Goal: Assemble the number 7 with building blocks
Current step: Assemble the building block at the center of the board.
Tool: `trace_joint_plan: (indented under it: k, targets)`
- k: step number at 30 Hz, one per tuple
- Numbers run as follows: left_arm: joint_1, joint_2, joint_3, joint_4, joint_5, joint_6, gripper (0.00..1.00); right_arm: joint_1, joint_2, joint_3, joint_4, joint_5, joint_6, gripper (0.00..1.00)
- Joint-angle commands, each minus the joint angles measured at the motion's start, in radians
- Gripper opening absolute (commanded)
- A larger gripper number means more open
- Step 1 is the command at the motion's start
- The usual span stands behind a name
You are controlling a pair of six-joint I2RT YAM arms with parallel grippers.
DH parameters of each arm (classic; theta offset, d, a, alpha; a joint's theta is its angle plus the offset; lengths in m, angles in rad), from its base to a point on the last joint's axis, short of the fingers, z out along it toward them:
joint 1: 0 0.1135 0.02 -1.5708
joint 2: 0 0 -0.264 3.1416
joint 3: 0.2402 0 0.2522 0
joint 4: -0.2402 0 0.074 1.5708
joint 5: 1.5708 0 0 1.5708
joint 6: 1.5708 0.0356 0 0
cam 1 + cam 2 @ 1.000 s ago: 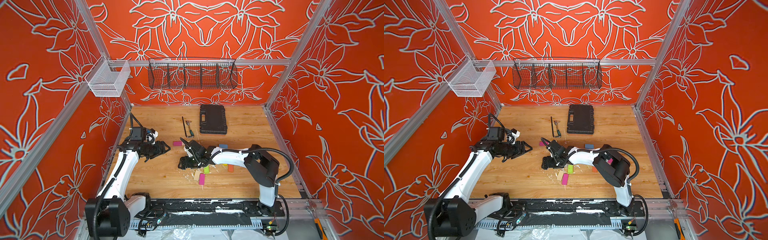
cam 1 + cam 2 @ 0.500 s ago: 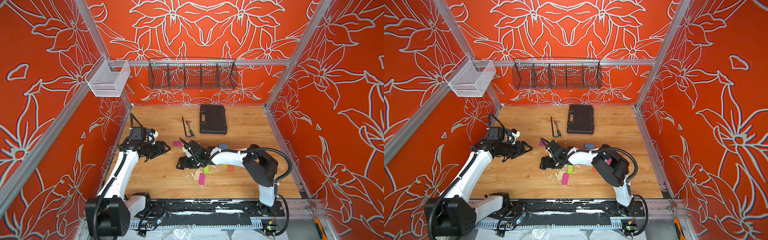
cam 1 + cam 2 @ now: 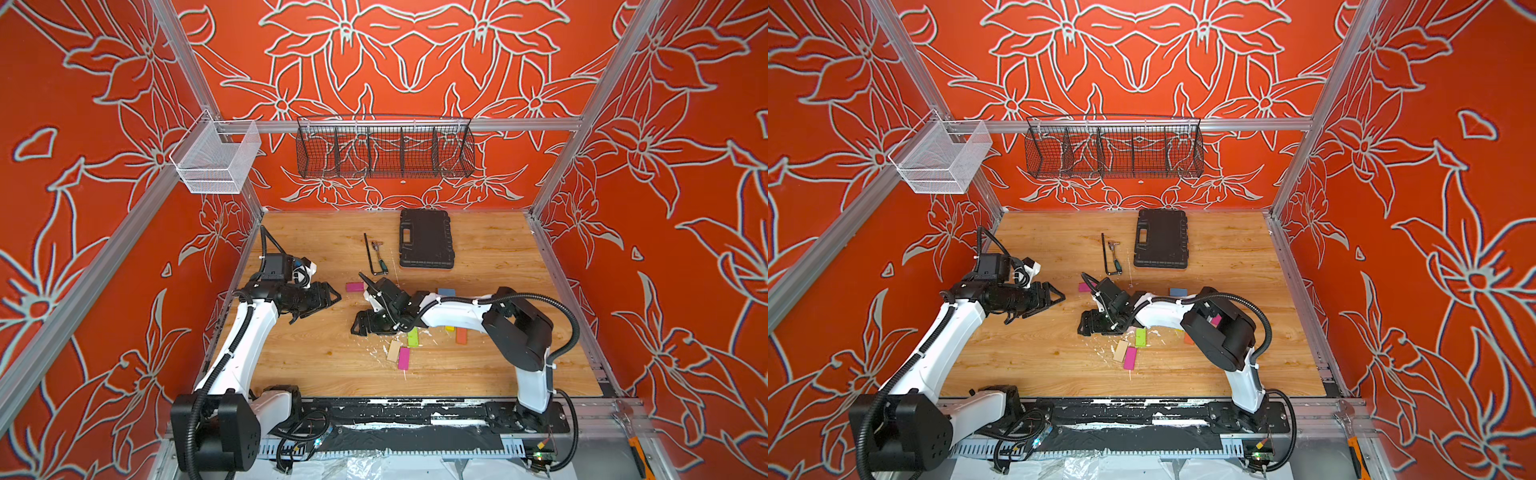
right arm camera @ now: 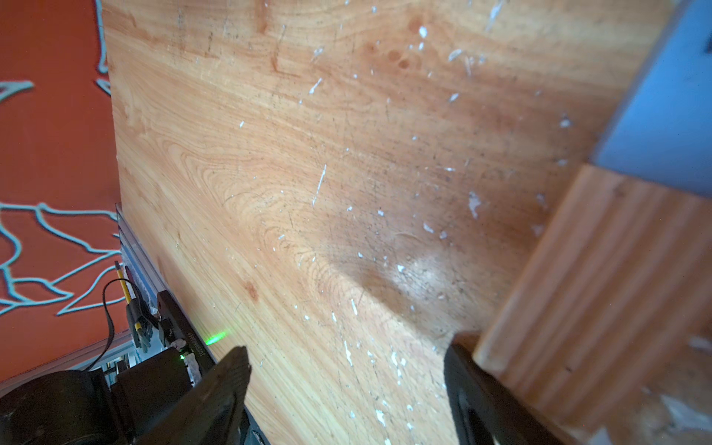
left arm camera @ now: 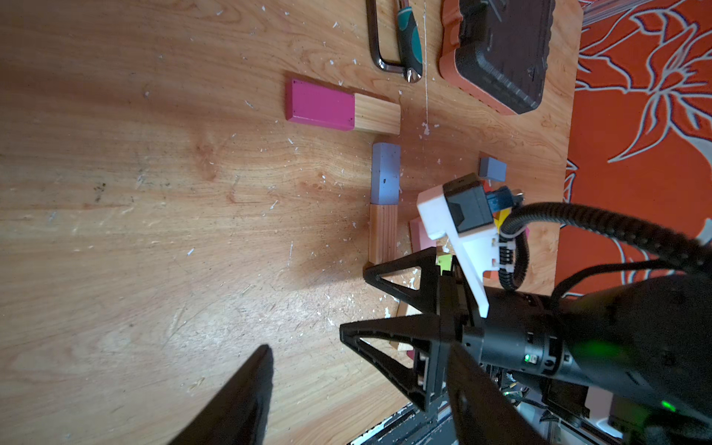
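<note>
In the left wrist view a magenta block point(image 5: 319, 104) and a plain wood block point(image 5: 376, 115) lie end to end. A blue block point(image 5: 385, 173) and a second wood block point(image 5: 382, 233) run down from them. My right gripper point(image 3: 359, 326) is low over the table, open and empty. One of its fingers point(image 4: 462, 370) is against that second wood block point(image 4: 597, 269), which lies outside the jaws. My left gripper point(image 3: 332, 297) hovers open and empty to the left. Loose green point(image 3: 412, 336), wood point(image 3: 394, 350) and magenta point(image 3: 403, 358) blocks lie nearer the front.
A black case point(image 3: 425, 239), a hex key point(image 3: 370, 255) and a small screwdriver point(image 3: 381, 262) lie at the back of the table. Orange point(image 3: 461, 336) and blue point(image 3: 446, 292) blocks lie by the right arm. Wire baskets point(image 3: 384, 147) hang on the back wall.
My right gripper has slid a little to the left, staying low over the table. The left arm has not moved.
</note>
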Motion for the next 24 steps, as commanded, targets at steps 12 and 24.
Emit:
trace_joint_plan:
  k: [12,24]
  targets:
    - [0.004,0.033,-0.012,0.001,0.048,0.024,0.69,-0.125,-0.326,-0.100,-0.085,0.046,-0.055,0.83]
    - [-0.030,0.069,-0.012,0.006,0.083,0.032,0.68,-0.245,-0.284,-0.028,-0.467,0.145,-0.294,0.72]
